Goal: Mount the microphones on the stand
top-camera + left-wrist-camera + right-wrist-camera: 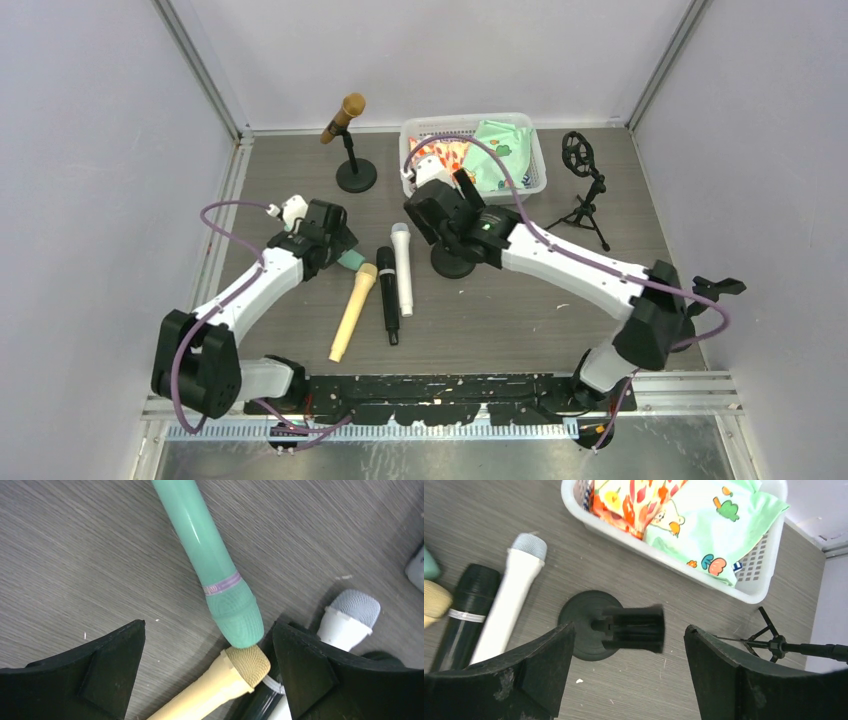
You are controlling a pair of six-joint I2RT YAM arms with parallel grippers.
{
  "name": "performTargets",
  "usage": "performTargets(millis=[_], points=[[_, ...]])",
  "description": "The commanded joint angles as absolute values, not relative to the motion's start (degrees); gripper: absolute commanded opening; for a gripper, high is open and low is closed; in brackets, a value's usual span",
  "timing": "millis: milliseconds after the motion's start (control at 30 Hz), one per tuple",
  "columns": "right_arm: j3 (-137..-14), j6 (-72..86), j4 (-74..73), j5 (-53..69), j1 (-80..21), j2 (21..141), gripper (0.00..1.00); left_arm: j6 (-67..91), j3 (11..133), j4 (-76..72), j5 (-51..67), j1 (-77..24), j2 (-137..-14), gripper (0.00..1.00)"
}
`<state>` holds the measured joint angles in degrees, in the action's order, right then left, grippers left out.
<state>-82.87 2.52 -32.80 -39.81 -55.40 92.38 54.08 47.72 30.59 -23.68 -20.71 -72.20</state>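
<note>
While the left gripper [208,627], jaws wide apart, hung over the slim mint-green microphone [210,545] lying on the grey tabletop [75,555], the right gripper [630,629], jaws also apart, hovered above a black round-based stand [581,615]; the brown-gold microphone [342,117] sat clipped on a second black stand [356,178].

Top external camera: mounted above and behind the arms [560,255], facing down and forward, far enough back to take in the whole table [480,320] (the widest of the three views).

Left wrist camera: very close to the tabletop, looking steeply down through the left gripper [208,626] at the mint green microphone [215,565].

Right wrist camera: set somewhat higher, looking down through the right gripper [629,629] and on toward the basket [754,587] at the back of the table.

Overlap: both wrist views take in the white microphone [347,615] and the head of the pale yellow microphone [245,665]. The overhead view contains all of these.
</note>
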Motion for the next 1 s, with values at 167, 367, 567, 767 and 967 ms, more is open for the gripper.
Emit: performTargets(millis=[167, 367, 567, 767, 967], points=[[-82.58, 3.75, -30.38, -39.05, -55.66, 78.01, 0.84, 70.69, 50.96, 28.53, -28.21, -17.98, -79.52, 1.0], [-80.77, 3.11, -30.32, -40.13, -55.66, 73.62, 0.84, 74.57, 56.1, 31.09, -30.54, -17.58, -87.5, 0.96], [-77.33, 2.39, -29.63, -43.08, -55.54, 70.45, 0.84, 78.24, 56.53, 30.58, -30.53, -16.26, -92.51, 0.86], [-75.25, 2.28, -29.36, -44.41, -55.0, 68.79, 0.83, 79.54, 56.89, 29.97, -28.82, -14.83, -96.43, 0.79], [-74.4, 2.03, -29.06, -45.72, -54.43, 67.87, 0.81, 78.19, 57.39, 28.46, -28.18, -14.01, -98.68, 0.61]])
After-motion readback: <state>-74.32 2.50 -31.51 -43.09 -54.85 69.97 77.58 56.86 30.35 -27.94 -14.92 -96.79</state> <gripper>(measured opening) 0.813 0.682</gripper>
